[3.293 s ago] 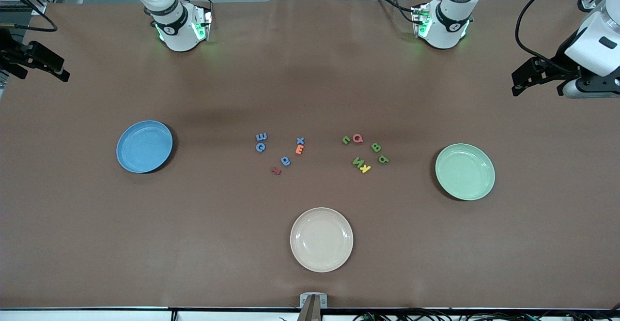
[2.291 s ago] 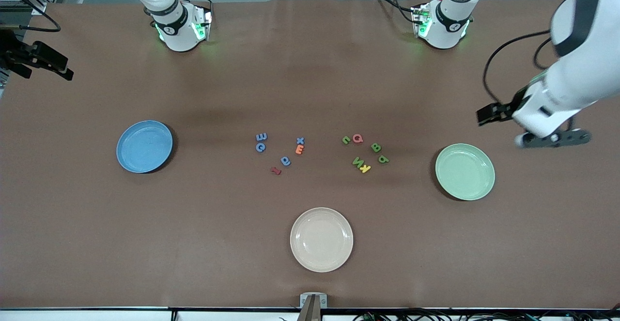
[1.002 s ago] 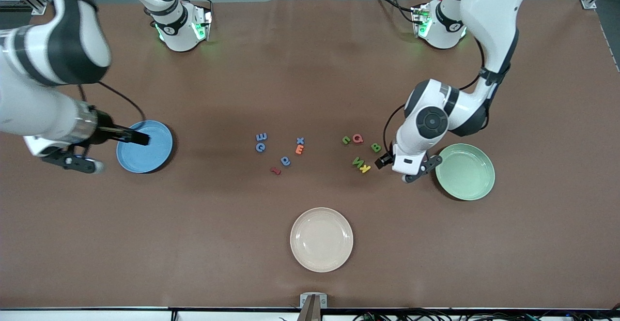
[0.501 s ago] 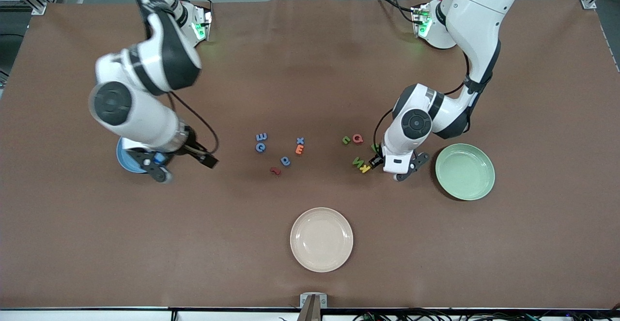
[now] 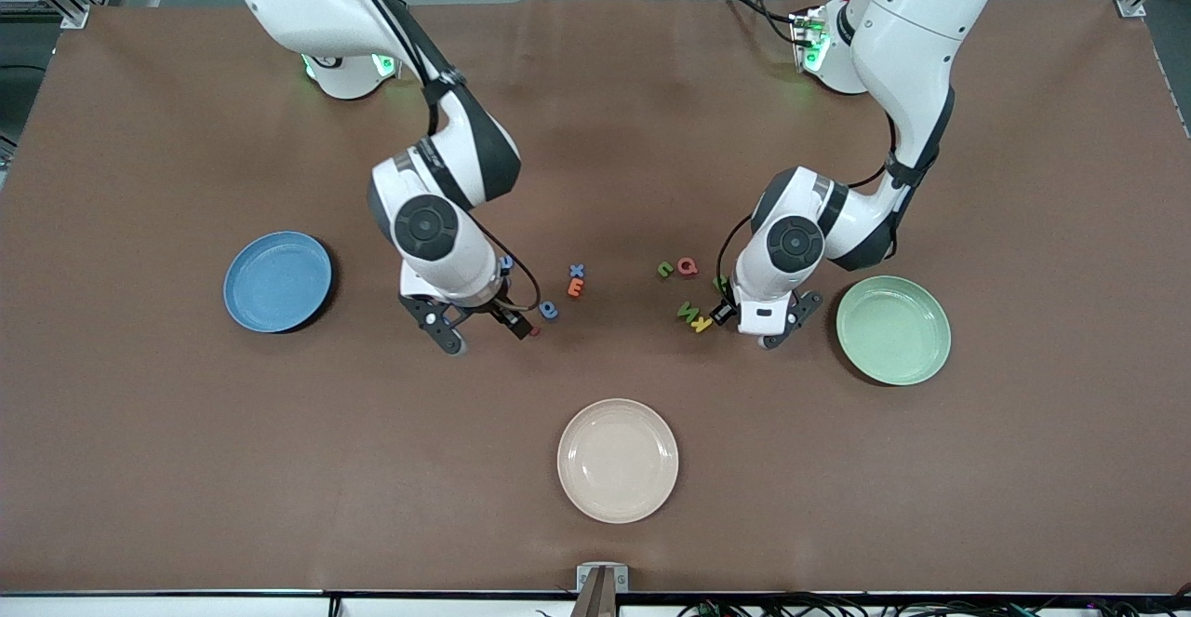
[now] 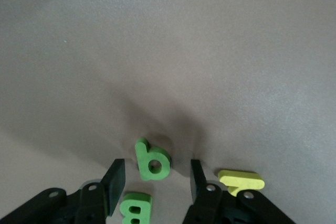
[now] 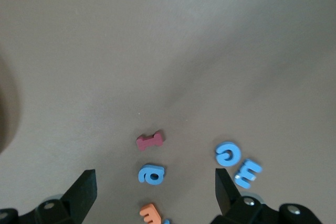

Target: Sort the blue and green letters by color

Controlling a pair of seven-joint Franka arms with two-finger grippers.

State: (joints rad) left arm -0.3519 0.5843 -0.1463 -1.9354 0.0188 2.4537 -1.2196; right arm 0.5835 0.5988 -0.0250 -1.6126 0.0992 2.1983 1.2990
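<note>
Blue and green letters (image 5: 549,309) are lying loose on the brown table (image 5: 595,114) near its centre. The green plate (image 5: 893,329) is sitting at three o'clock, the cream plate (image 5: 618,461) at six and the blue plate (image 5: 277,282) at nine. The right gripper (image 7: 155,179) is hovering over the blue ones with jaws spread wide, while the left gripper's (image 6: 155,174) half-parted jaws are straddling a green letter (image 6: 152,161), clear of it on both sides.

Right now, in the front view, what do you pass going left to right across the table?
Blue plate → right gripper → blue X → cream plate → pink Q → left gripper → green plate.
</note>
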